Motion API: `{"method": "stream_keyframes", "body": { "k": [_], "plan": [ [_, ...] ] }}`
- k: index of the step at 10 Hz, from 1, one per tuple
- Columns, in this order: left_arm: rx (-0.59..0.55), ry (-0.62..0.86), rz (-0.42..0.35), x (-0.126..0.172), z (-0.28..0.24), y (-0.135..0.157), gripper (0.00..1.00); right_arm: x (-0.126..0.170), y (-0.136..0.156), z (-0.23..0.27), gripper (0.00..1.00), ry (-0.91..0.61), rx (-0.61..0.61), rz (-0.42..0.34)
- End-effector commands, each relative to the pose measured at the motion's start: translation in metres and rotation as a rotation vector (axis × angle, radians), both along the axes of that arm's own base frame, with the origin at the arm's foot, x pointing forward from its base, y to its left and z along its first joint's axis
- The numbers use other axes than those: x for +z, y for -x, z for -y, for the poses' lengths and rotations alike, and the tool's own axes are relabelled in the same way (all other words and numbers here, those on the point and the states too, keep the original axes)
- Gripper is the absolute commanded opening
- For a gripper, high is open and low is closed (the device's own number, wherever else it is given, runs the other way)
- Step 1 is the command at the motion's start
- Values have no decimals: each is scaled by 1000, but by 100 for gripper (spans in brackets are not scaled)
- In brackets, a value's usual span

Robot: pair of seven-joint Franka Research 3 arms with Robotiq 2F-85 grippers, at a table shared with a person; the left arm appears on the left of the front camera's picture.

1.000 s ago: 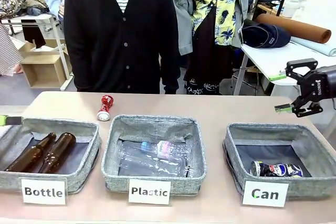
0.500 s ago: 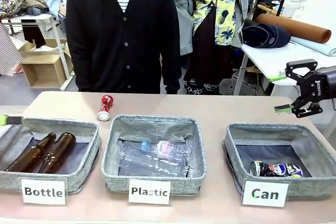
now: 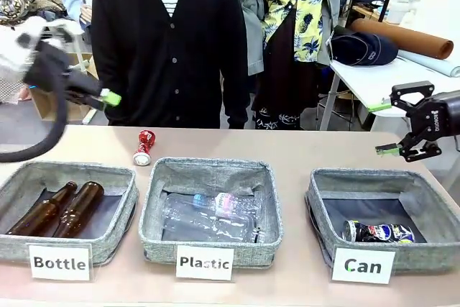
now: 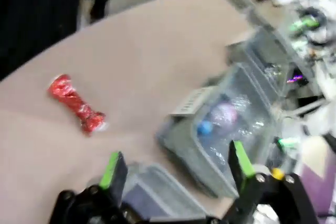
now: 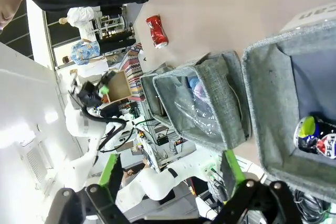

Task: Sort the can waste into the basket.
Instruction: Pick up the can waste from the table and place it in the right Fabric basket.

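Note:
A crushed red can (image 3: 144, 147) lies on the bare table beyond the baskets, in front of the person. It also lies ahead of my left gripper (image 4: 176, 163) as the red can (image 4: 76, 103). That left gripper (image 3: 108, 97) hangs open and blurred, high over the table's left end, up and left of the can. The dark blue-black can (image 3: 377, 232) rests inside the grey "Can" basket (image 3: 381, 177) at the right. My right gripper (image 3: 392, 129) stands open and empty, above that basket's far right corner. From the right wrist, the basket (image 5: 273, 82), the dark can (image 5: 315, 136) and the red can (image 5: 156, 31) all show.
The "Bottle" basket (image 3: 108, 172) at the left holds two brown glass bottles (image 3: 61, 208). The middle "Plastic" basket (image 3: 208, 166) holds clear plastic bottles (image 3: 208, 217). A person in a black cardigan (image 3: 169, 41) stands at the far edge.
My left arm has swung up from the table's left edge to high over the left end. The right arm and both cans have not moved.

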State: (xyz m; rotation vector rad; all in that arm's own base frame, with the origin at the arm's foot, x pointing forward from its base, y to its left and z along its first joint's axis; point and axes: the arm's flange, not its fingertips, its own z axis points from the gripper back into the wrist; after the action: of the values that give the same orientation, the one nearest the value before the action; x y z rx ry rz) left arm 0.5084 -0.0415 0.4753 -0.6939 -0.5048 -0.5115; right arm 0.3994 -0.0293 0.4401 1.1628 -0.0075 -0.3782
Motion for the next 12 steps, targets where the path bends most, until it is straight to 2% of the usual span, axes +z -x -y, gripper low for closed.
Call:
{"method": "stream_keyframes", "body": {
  "k": [1,2,3,4,5,6,7,8,10,11,12],
  "plan": [
    [116,-162,-350,-22,13,-36,100,1,0,-1,100,-14,-4,6],
    [130,-175,-414,-29,27,-43,100,1,0,-1,100,-14,-4,6],
    [84,-106,-337,-21,29,-40,100,1,0,-1,100,-14,-4,6],
    [132,-176,-210,-35,28,-36,100,1,0,-1,100,-14,-4,6],
    [132,-176,-210,-35,28,-36,100,1,0,-1,100,-14,-4,6],
    [133,-186,-301,-48,36,-43,100,1,0,-1,100,-14,-4,6],
    [375,-214,-290,-53,44,-47,100,1,0,-1,100,-14,-4,6],
    [483,-233,-273,-59,57,-53,100,1,0,-1,100,-14,-4,6],
    [584,-297,-264,-72,87,-78,100,1,0,-1,100,-14,-4,6],
    [577,-337,-299,-81,97,-84,100,1,0,-1,100,-14,-4,6],
    [645,-382,-335,-91,100,-96,100,1,0,-1,100,-14,-4,6]
  ]
}}
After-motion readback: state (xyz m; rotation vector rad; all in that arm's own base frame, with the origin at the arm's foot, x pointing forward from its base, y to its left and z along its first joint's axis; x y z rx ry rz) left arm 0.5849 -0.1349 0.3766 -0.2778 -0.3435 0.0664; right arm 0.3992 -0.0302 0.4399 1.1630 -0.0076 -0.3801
